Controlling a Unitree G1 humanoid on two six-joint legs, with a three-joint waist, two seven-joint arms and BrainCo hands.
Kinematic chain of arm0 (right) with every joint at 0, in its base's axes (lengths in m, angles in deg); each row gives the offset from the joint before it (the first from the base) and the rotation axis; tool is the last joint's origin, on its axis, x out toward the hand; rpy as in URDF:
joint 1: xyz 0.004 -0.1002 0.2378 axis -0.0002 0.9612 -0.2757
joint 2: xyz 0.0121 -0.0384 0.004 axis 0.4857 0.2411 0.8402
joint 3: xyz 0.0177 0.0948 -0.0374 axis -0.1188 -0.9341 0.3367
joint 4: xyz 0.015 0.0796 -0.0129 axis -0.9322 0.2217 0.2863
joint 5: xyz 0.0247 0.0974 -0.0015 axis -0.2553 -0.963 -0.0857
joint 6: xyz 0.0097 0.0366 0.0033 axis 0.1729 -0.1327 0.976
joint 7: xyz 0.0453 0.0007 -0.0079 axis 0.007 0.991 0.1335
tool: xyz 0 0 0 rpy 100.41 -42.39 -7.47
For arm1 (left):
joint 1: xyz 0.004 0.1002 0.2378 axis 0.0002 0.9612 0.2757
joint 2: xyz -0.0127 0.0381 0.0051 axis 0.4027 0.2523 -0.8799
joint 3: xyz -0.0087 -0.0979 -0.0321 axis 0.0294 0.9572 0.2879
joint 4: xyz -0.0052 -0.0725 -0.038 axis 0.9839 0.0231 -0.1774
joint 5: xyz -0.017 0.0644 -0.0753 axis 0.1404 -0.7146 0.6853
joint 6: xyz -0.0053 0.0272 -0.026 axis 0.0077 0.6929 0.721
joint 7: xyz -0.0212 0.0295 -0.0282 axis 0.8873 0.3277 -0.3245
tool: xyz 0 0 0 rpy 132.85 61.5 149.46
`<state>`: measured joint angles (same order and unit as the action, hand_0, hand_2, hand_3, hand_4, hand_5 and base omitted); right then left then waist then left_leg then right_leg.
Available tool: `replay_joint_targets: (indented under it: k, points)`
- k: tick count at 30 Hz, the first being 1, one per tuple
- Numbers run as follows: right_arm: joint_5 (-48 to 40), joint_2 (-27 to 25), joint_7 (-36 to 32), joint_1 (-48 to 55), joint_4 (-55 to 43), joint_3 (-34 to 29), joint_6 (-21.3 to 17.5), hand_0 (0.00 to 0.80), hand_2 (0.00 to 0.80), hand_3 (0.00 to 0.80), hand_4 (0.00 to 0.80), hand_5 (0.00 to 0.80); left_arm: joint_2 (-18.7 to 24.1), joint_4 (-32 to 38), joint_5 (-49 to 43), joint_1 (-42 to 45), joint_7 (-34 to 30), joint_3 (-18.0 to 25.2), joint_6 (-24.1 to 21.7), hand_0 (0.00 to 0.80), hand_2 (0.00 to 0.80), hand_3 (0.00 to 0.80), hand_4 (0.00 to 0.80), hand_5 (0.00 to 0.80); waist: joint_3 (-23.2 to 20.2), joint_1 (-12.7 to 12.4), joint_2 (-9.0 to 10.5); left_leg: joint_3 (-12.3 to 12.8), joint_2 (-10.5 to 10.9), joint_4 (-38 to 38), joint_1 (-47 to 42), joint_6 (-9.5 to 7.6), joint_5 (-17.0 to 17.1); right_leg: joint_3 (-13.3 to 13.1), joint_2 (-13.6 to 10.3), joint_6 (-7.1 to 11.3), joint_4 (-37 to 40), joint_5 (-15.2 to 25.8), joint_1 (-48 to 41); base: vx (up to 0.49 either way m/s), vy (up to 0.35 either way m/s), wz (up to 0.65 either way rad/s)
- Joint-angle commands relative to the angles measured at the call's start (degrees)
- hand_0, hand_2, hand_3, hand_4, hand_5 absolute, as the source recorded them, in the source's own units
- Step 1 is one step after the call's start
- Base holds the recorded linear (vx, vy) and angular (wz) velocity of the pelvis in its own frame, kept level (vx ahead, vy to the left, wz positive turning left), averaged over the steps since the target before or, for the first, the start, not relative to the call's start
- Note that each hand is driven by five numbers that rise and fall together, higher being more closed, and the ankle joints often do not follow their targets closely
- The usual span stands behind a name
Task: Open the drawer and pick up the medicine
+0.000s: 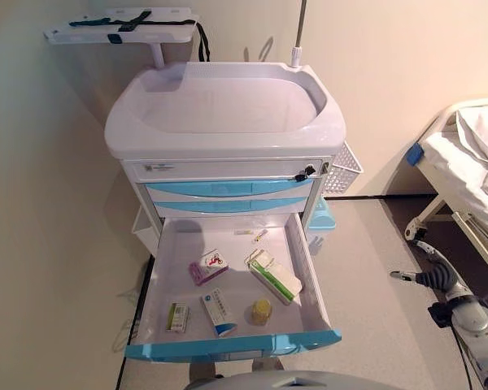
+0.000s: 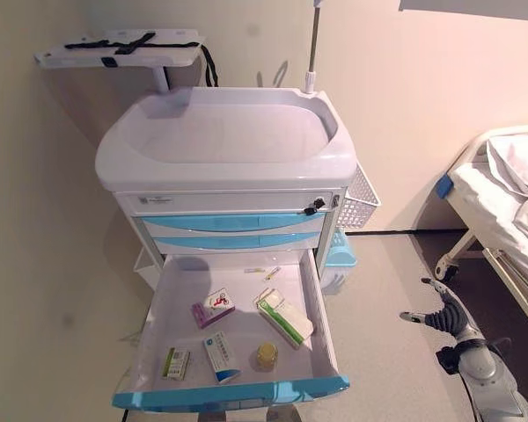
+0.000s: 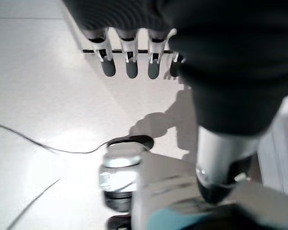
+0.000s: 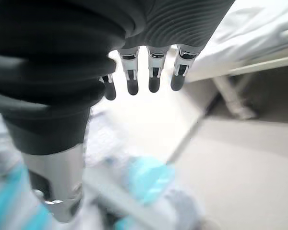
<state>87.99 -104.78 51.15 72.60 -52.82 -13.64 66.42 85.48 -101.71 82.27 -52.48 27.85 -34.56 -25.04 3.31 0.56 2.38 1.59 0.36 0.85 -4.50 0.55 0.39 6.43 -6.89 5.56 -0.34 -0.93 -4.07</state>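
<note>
The white cart's bottom drawer (image 1: pixel 232 347) with a blue front is pulled fully out. Inside lie a purple-pink box (image 1: pixel 207 268), a green-and-white box (image 1: pixel 274 276), a blue-and-white box (image 1: pixel 219 312), a small green box (image 1: pixel 177 317), a little yellow bottle (image 1: pixel 262 310) and small vials (image 1: pixel 252 234) at the back. My right hand (image 1: pixel 435 276) hangs low to the right of the cart, well away from the drawer, its fingers (image 4: pixel 153 76) straight and empty. My left hand (image 3: pixel 129 62) shows only in its wrist view, open above the floor by a cart caster (image 3: pixel 117 175).
Two blue drawers (image 1: pixel 228 188) above stay closed under the moulded cart top (image 1: pixel 224 106). A white wire basket (image 1: pixel 342 169) hangs on the cart's right side. A bed (image 1: pixel 472 162) stands at the far right. A shelf (image 1: pixel 122 28) and a pole (image 1: pixel 297 32) rise behind the cart.
</note>
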Motion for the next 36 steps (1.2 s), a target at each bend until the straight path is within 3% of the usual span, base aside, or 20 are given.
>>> replay_joint_targets:
  k: [1, 9, 14, 25, 31, 36]
  points:
    - [-6.95, -0.67, -4.26, -3.78, -6.84, 1.82, -4.52, 0.0, 0.0, 0.0, 0.0, 0.0, -1.58, -1.13, -3.39, -2.39, -0.98, -0.13, -0.93, 0.0, 0.0, 0.0, 0.0, 0.0, 0.06, -2.8, 2.39, -1.63, 2.22, -1.46, 1.74, -0.54, -2.67, 1.17, -0.43, 3.09, -0.16, 3.69, 2.25, 0.004, -0.021, 0.05]
    - [-9.2, -0.78, -9.84, -10.02, -14.04, 13.64, -4.32, 0.0, 0.0, 0.0, 0.0, 0.0, -0.57, 0.19, -3.61, -1.61, -0.99, -1.18, -1.46, 0.0, 0.0, 0.0, 0.0, 0.0, -0.13, -5.25, 2.83, -4.23, 2.37, -1.05, 1.46, -0.07, -1.99, 4.22, -0.66, 2.74, -0.77, 2.59, 0.78, 0.004, -0.014, 0.22]
    - [-8.42, 0.23, -11.12, -14.82, -13.28, 21.17, -3.98, 0.0, 0.0, 0.0, 0.0, 0.0, 0.1, 0.2, -3.74, -1.18, -0.65, -1.42, -1.47, 0.0, 0.0, 0.0, 0.0, 0.0, 0.0, -6.69, 2.72, -6.38, 2.71, -1.03, 1.93, 0.04, -1.48, 6.52, -1.18, 2.64, -1.53, 2.05, 0.56, -0.005, -0.003, 0.34]
    - [-2.29, 4.14, -11.59, -20.25, -9.17, 31.31, -3.44, 0.0, 0.0, 0.0, 0.0, 0.0, -0.25, -0.01, -4.75, -1.2, 0.27, -2.96, -1.22, 0.0, 0.0, 0.0, 0.0, 0.0, 1.12, -8.67, 2.23, -10.13, 3.73, -1.45, 2.68, 0.0, -0.93, 10.16, -2.34, 2.55, -2.67, 1.19, -0.03, -0.005, -0.006, 0.2]
    - [1.37, 3.1, -12.5, -22.25, -8.31, 34.43, -3.79, 0.0, 0.0, 0.0, 0.0, 0.0, 0.03, 0.85, -5.51, -1.6, 0.19, -4.35, -1.47, 0.0, 0.0, 0.0, 0.0, 0.0, 1.5, -8.93, 2.25, -10.47, 3.67, -1.37, 3.09, 0.11, -0.68, 10.77, -2.45, 2.55, -2.44, 1.23, 0.06, -0.009, -0.009, 0.09]
    - [3.65, -1.97, -15.66, -23.57, -10.44, 36.6, -4.5, 0.0, 0.0, 0.0, 0.0, 0.0, 1.15, 1.87, -6.07, -1.88, -0.03, -4.57, -1.83, 0.0, 0.0, 0.0, 0.0, 0.0, 1.98, -9.12, 2.69, -10.52, 3.47, -1.12, 3.38, 0.3, -0.39, 10.78, -2.33, 2.62, -2.1, 1.53, 0.31, 0.0, 0.0, 0.0]
